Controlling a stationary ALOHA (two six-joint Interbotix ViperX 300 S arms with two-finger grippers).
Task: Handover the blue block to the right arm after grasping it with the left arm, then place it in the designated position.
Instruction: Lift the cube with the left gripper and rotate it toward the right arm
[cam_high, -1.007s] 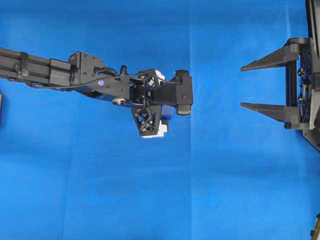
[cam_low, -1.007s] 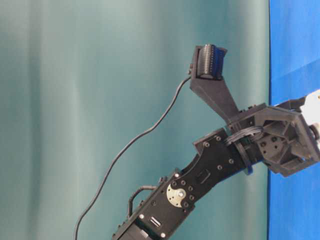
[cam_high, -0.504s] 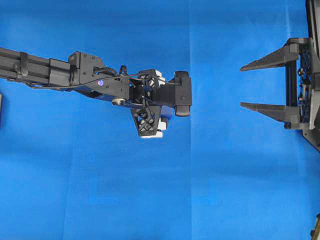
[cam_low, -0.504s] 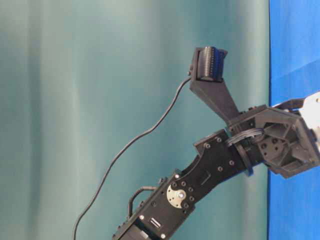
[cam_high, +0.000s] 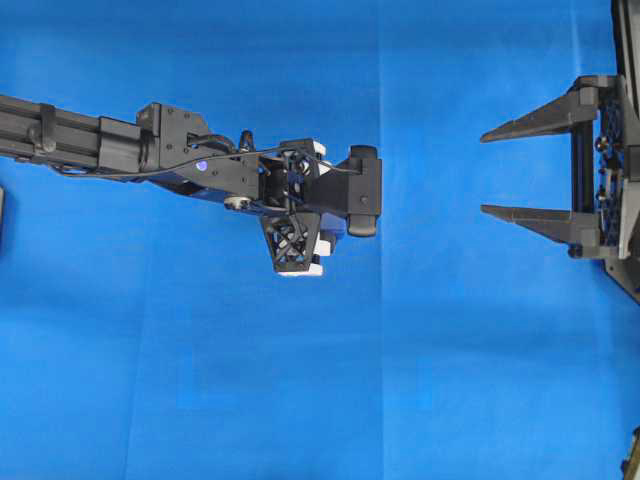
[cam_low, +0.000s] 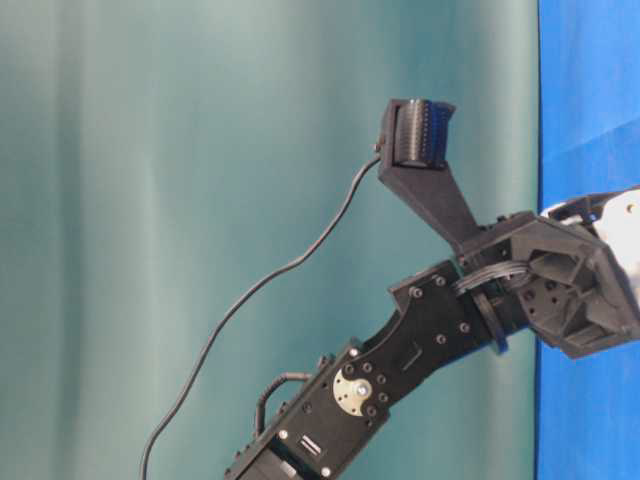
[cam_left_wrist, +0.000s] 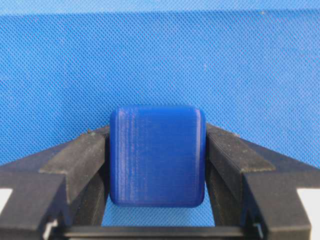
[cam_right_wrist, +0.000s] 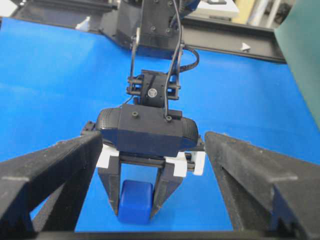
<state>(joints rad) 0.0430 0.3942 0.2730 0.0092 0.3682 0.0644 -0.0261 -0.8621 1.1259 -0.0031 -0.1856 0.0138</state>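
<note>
The blue block (cam_left_wrist: 157, 156) looks rigid, light and smooth; the left tool (cam_left_wrist: 157, 165) pinches its 2 flat sides. Well beyond the block, the right tool (cam_high: 525, 170) stands spread.

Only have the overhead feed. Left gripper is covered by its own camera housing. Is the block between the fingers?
Observer: Yes. In the left wrist view the blue block sits between both fingers, each one against a side face.
Operator: Is it off the cloth?
Observer: Can't tell. In the right wrist view the block hangs at the tips of the left gripper, with blue cloth behind it, but no gap under it shows.
Operator: Right gripper ready?
Observer: Its own camera shows the right gripper wide open, looking straight at the left gripper and block, well apart from them.
</note>
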